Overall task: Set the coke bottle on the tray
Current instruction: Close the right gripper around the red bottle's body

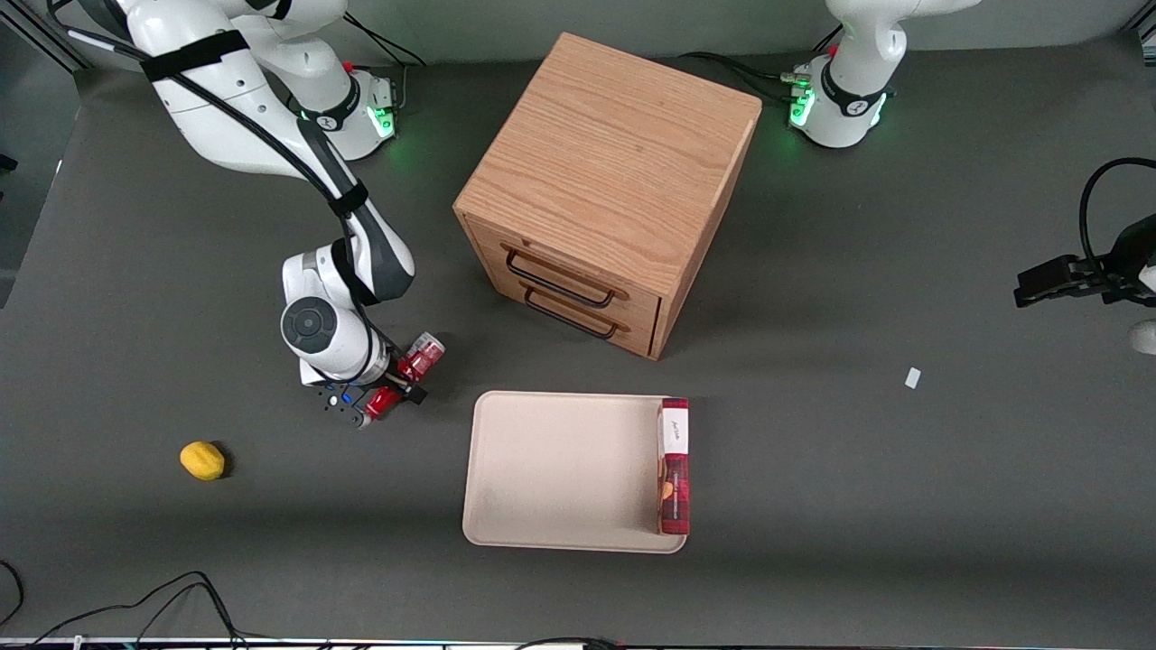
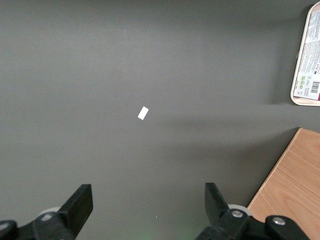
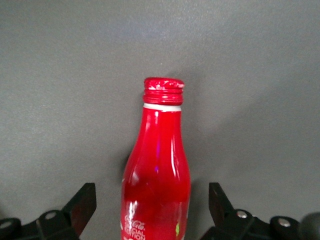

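Observation:
The coke bottle is slim and red with a white script logo, and it appears to lie on the dark table, toward the working arm's end from the tray. My right gripper reaches down over it. In the right wrist view the bottle sits between my gripper's two black fingers, with a gap of table showing on each side, so the gripper is open around the bottle's body. Its red cap points away from the wrist. The cream tray lies nearer the front camera than the wooden cabinet.
A flat red snack box lies in the tray along the edge toward the parked arm. A wooden cabinet with two drawers stands mid-table. A yellow lemon sits toward the working arm's end. A white scrap lies toward the parked arm's end.

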`<state>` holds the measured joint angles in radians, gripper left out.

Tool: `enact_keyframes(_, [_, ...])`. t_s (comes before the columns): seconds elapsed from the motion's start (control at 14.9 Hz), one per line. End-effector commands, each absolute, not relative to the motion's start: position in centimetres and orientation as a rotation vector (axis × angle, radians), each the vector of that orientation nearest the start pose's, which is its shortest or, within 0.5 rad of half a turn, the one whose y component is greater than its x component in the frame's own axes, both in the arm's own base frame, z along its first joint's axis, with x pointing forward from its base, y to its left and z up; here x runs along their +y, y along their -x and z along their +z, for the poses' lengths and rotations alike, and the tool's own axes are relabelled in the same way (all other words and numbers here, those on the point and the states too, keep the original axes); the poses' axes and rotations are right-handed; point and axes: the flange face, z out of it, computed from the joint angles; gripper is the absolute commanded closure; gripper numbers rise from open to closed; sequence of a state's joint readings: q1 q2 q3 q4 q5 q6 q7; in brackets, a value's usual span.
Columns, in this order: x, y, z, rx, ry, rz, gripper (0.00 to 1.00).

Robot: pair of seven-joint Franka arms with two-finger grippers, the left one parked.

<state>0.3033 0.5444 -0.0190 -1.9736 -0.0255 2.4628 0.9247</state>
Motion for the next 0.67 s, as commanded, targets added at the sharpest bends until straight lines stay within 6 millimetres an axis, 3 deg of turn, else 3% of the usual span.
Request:
enact_keyframes(0.0, [17.32, -58.0, 18.11, 1.001, 3.017, 0.048, 0.0])
enact_keyframes(0.2, [17.49, -57.94, 18.03, 0.992, 3.018, 0.049, 0.02])
enact_keyframes(0.27, [17.49, -57.94, 18.03, 0.992, 3.018, 0.049, 0.07])
enact_keyframes(0.34, [17.49, -57.92, 18.02, 0.99, 3.02, 0.051, 0.17])
enact_keyframes(0.47, [17.86, -57.93, 18.13, 0.976, 3.017, 0.053, 0.5])
enact_keyframes(0.6, [17.96, -57.92, 18.23, 0.967, 3.018, 0.053, 0.72])
